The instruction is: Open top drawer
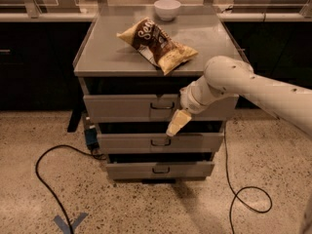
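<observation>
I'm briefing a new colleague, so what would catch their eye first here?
The white arm stretches in from the right, its gripper hanging just below and right of the top drawer handle. Next, the chip bag lying on the cabinet top, with a bowl behind it.

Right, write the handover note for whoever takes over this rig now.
Top drawer: looks shut, no tray showing; handle at centre.
Gripper: just below and right of that handle, not on it.
Done: approach only.
Left: grasp the handle, pull the drawer out.
Cabinet top: chip bag, white bowl.
</observation>
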Controlling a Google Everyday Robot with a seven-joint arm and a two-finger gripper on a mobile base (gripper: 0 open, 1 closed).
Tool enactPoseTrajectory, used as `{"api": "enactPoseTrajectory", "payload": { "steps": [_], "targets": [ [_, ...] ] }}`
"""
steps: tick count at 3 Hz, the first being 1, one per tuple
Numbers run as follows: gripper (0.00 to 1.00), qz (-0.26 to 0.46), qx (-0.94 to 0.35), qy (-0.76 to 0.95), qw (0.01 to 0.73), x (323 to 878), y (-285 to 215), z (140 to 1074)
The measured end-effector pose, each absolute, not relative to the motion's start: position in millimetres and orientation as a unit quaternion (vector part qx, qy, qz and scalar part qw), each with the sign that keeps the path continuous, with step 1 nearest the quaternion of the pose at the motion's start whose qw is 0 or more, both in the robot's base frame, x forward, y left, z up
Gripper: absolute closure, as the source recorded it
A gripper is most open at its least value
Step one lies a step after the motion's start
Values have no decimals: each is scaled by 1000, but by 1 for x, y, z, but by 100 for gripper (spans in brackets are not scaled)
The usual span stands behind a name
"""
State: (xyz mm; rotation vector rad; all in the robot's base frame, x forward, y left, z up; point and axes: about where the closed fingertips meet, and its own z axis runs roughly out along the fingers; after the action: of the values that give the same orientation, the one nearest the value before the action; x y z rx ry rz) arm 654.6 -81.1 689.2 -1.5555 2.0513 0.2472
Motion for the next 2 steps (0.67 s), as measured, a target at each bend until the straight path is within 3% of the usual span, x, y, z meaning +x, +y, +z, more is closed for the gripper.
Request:
{"api": "enactPoseTrajectory", "payload": {
  "steps": [2],
  "targets": [
    [0,83,-596,750,275,690,-64,679]
  ]
}}
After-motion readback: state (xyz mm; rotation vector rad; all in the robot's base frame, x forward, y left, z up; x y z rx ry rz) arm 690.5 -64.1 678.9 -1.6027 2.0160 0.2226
